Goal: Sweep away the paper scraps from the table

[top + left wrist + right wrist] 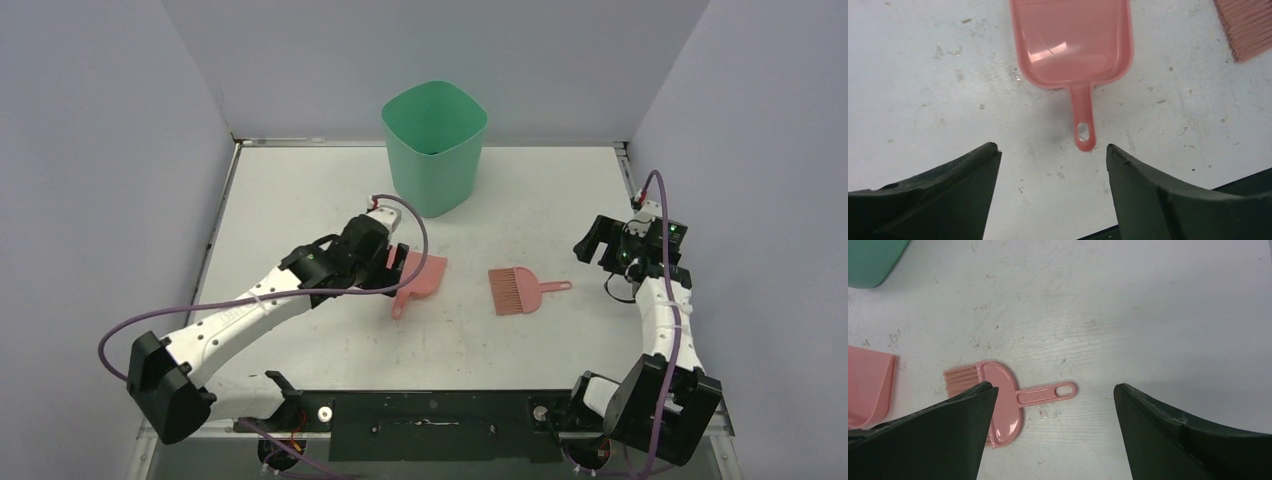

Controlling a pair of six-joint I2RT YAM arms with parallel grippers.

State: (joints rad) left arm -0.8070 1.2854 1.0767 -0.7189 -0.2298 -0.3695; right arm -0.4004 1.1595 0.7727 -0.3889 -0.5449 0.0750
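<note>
No paper scraps show on the white table (300, 200) in any view. The pink dustpan (421, 277) lies flat near the middle, handle toward the front; it also shows in the left wrist view (1073, 45). My left gripper (388, 262) hovers just left of it, open and empty (1052, 147), the handle tip between the fingertips' line. The pink hand brush (515, 290) lies right of the dustpan. My right gripper (592, 243) is open and empty (1054, 385), above the table to the brush's right; the brush (1003, 410) lies below it.
A green bin (434, 147) stands upright at the back centre; its inside is green and its contents do not show. Grey walls close in the table at the left, back and right. The metal rail (430, 405) runs along the front.
</note>
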